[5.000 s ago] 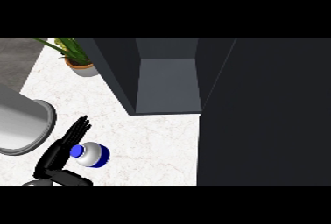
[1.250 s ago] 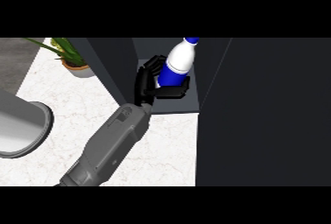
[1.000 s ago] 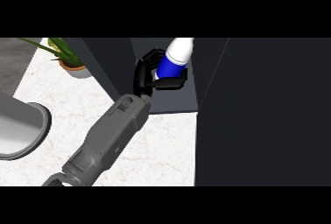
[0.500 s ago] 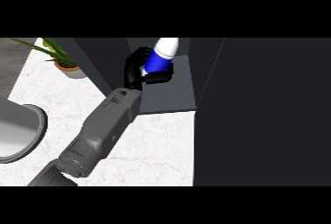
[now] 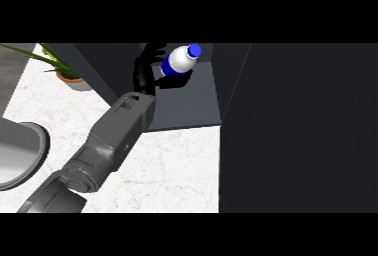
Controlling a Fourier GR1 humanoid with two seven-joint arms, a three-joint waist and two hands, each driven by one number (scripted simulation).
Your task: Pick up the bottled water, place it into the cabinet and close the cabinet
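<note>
The left hand (image 5: 151, 70) is open by the bottle (image 5: 179, 60), thumb under it at about 5 o'clock and fingers straightened away from its 9 o'clock side, so the bottle is being let go, not firmly held. It's tilted, blue cap pointing to roughly 1 o'clock, inside the open cabinet (image 5: 184, 107) near its back. Whether the base is already down on the cabinet floor can't be told from here.

For this step to be done well, the bottle should probably be tipped upright and set down before the fingers are fully clear, otherwise a roll is likely. The hand is best backed out toward 7 o'clock, the way the forearm already runs, so nothing gets clipped. The door (image 5: 295, 125), the big dark panel at 3 o'clock, hasn't been shut yet.

The forearm is stretched long from the lower left corner, wrist bent up. The right hand isn't seen anywhere
</note>
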